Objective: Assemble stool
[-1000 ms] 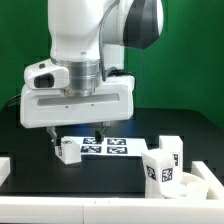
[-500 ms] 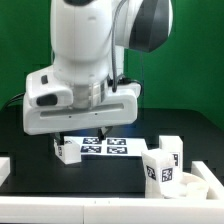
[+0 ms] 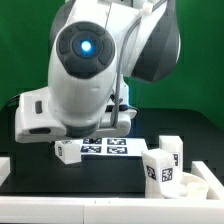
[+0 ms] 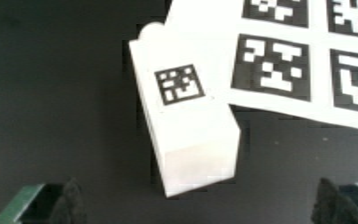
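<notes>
Stool leg (image 3: pixel 68 150) lies flat on the black table (image 3: pixel 30 178) at the exterior view's left, with one end against the corner of the marker board (image 3: pixel 110 147). Further to the right, another leg (image 3: pixel 158 170) stands upright, and one more leg (image 3: pixel 172 148) is just behind it. In the wrist view the gripper (image 4: pixel 197 205) hangs over the lying leg's end, its fingers (image 4: pixel 43 200) spread wide and holding nothing.

The black worktop (image 3: pixel 30 165) carries the marker board (image 3: pixel 110 147), lying flat near its middle. A white leg (image 3: pixel 68 150) lies on its side right at the board's edge, on the exterior view's left. Toward the exterior view's right, a second leg (image 3: pixel 158 170) stands with a third leg (image 3: pixel 172 150) just behind it. A low white piece (image 3: pixel 205 180) sits beside them.
</notes>
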